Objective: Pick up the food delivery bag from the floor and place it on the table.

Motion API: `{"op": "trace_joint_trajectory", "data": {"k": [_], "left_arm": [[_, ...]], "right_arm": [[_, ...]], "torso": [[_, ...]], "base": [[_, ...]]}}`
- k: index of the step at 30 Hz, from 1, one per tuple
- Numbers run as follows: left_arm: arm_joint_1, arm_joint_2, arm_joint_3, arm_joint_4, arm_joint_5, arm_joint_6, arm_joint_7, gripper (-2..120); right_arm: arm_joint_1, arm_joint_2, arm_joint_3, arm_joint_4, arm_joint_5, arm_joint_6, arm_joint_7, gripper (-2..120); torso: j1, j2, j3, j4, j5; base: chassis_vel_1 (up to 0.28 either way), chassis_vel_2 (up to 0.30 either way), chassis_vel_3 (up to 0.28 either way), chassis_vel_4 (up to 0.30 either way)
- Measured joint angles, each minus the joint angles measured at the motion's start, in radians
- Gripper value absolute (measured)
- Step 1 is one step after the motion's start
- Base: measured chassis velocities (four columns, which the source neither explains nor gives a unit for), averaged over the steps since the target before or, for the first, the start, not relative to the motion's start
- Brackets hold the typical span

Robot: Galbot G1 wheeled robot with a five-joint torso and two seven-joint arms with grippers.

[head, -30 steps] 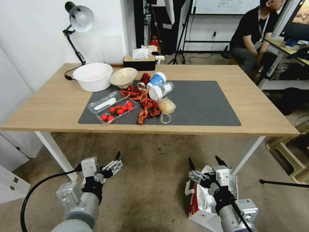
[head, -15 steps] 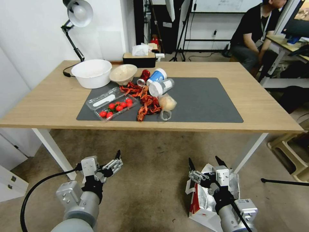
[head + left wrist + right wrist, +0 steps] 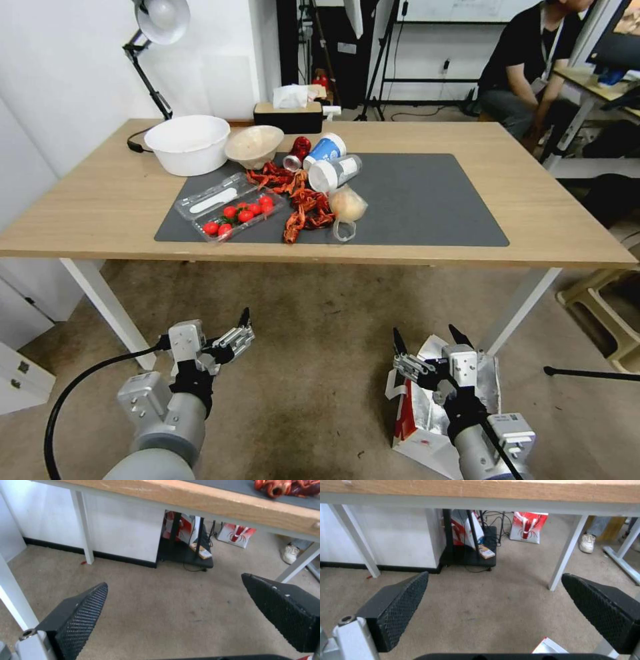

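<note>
Black, diamond-knurled rubber faces your right gripper's fingers, and they stand spread wide with only bare floor between them. The left gripper wears the same textured fingers, also spread and holding nothing, low over the floor below the tabletop's near edge, toward its left corner.

Right under your right wrist the bag sits on the floor, near the white leg below the tabletop's near right corner. It is stiff white paper with a red side panel and crinkled silver foil inside, its mouth gaping upward and a white handle drooping over the rim. A white corner of it pokes in at the right wrist view's margin.

By my reading you have done nothing of the task yet: the bag is ungripped and unlifted, so the grasp, the raise and the set-down all remain. The right half of the dark mat lies bare, while food and cups crowd its left half.
</note>
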Motion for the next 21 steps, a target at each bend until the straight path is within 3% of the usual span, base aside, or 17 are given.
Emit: {"op": "trace_joint_trajectory", "data": {"k": [21], "left_arm": [[0.001,0.007,0.004,0.017,0.03,-0.026,0.016,100]], "right_arm": [[-0.007,0.002,0.004,-0.009,-0.001,0.009,-0.005,100]], "torso": [[-0.022,-0.054,-0.032,-0.0001,0.0]], "base": [[0.0,0.0,0.0,0.0]]}}
